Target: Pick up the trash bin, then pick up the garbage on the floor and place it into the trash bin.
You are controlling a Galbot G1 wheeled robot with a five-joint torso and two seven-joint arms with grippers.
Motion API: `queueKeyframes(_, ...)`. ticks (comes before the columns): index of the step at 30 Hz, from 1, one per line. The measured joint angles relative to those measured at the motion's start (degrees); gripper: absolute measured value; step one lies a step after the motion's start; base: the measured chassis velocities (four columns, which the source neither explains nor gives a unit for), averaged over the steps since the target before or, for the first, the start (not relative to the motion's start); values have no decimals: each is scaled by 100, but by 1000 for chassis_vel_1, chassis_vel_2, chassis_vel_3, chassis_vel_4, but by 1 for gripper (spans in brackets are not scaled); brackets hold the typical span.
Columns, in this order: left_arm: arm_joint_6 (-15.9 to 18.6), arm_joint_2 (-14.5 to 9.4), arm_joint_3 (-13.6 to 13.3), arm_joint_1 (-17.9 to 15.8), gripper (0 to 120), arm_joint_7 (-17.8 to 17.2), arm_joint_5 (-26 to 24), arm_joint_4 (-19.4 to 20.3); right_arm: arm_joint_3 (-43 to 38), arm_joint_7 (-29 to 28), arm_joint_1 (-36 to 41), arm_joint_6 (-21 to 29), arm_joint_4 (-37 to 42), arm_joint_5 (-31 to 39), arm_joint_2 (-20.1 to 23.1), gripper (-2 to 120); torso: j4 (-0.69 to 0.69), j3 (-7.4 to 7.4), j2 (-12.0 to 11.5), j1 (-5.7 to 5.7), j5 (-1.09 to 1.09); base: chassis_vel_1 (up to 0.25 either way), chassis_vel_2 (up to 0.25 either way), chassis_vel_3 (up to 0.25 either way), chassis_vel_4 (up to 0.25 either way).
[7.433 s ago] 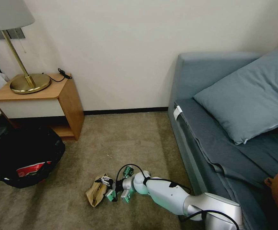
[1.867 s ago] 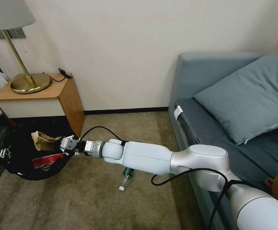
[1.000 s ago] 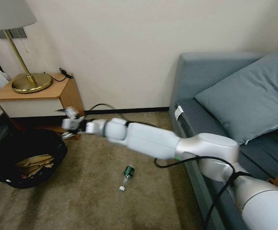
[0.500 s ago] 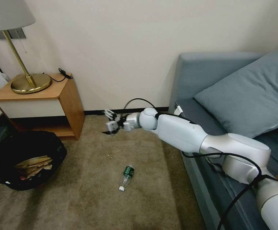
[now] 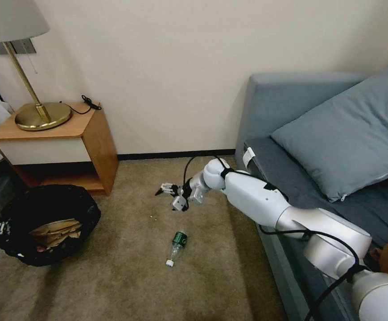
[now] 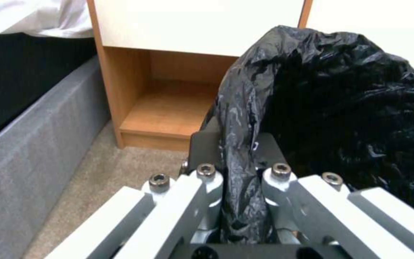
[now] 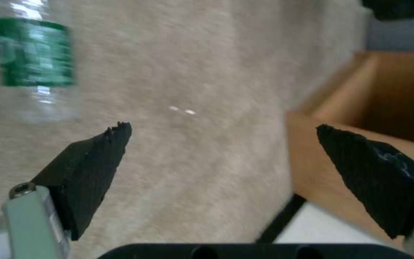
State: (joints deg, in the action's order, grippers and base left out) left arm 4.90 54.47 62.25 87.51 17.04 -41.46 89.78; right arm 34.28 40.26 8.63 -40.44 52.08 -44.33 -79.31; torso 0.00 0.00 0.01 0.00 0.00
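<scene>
- A wooden nightstand (image 5: pixel 60 136) stands against the cream wall (image 5: pixel 167 67), with an open shelf below its pale drawer front.
- A brass lamp (image 5: pixel 40 113) with a pale shade rests on top of it, a black cord (image 5: pixel 88 102) coiled beside the base.
- Tan carpet (image 5: pixel 127 276) covers the floor.
- A blue-grey sofa (image 5: pixel 283 107) carries a matching pillow (image 5: pixel 350 133).
- A black baseboard (image 5: pixel 176 154) runs along the wall.

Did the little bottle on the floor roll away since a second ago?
No. The bottle lies on the carpet, the same way out from the wooden nightstand as before. The right hand moved, now open above it.
</scene>
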Motion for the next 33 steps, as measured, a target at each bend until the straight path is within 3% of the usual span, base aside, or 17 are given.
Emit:
queueKeyframes(13, 4, 92, -68, 9, 4, 44, 48, 86, -72, -6, 688, 52, -115, -235, -162, 100, 0, 0, 0, 0, 0, 0, 0, 0, 0)
queueKeyframes(23, -81, 191, -92, 82, 4, 142, 100, 73, -726, 50, 1286, -103, -143, -1454, -364, 100, 0, 0, -1, 0, 0, 0, 0, 0, 0)
queueKeyframes(33, -107, 260, -98, 112, 4, 156, 101, 148, -901, 156, 1456, -152, -110, -1808, -430, 100, 0, 0, -1, 0, 0, 0, 0, 0, 0)
